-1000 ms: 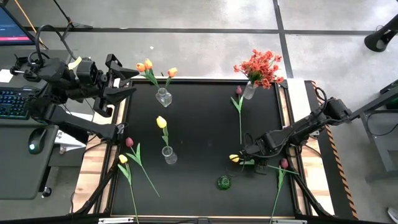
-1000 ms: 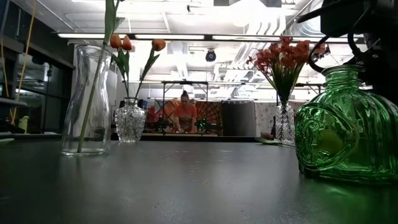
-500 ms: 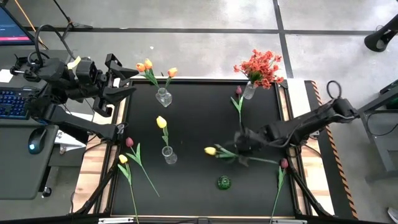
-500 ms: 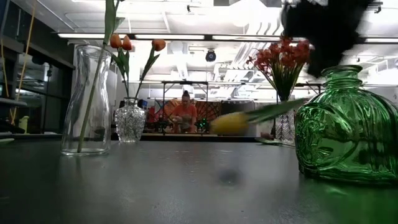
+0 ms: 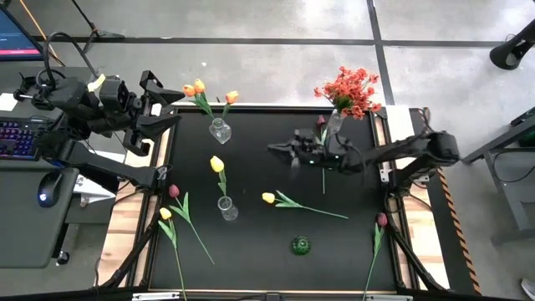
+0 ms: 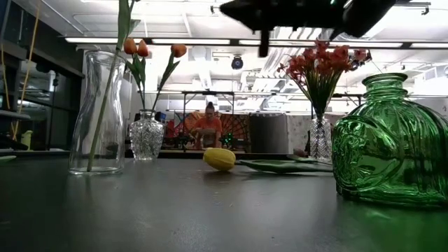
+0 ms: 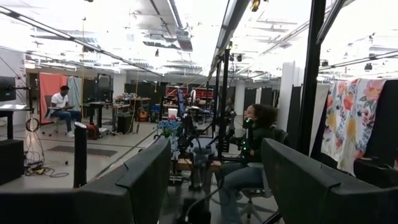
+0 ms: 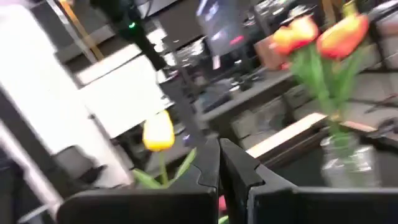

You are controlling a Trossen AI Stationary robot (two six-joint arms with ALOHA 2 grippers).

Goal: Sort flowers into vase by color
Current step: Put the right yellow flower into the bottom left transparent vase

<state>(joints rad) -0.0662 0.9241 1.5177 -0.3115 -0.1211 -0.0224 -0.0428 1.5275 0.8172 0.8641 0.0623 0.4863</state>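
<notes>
We note two dark jointed arms, left arm [image 5: 92, 104] bulky with looping black cables, right arm [image 5: 401, 155] slimmer, matte black blocky fingers [image 8: 249, 180], no markings legible.

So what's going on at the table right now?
The right tool is shut and empty, raised over the table's middle. A yellow tulip lies loose on the black table, outside any vase. Orange tulips and the red-orange spray already sit in vases. The left tool waits open off the table's far left corner.

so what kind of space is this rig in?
Probably an open robotics lab or workshop: concrete floor around the table, a keyboard beside it, and people at workbenches behind, like the seated person.
</notes>
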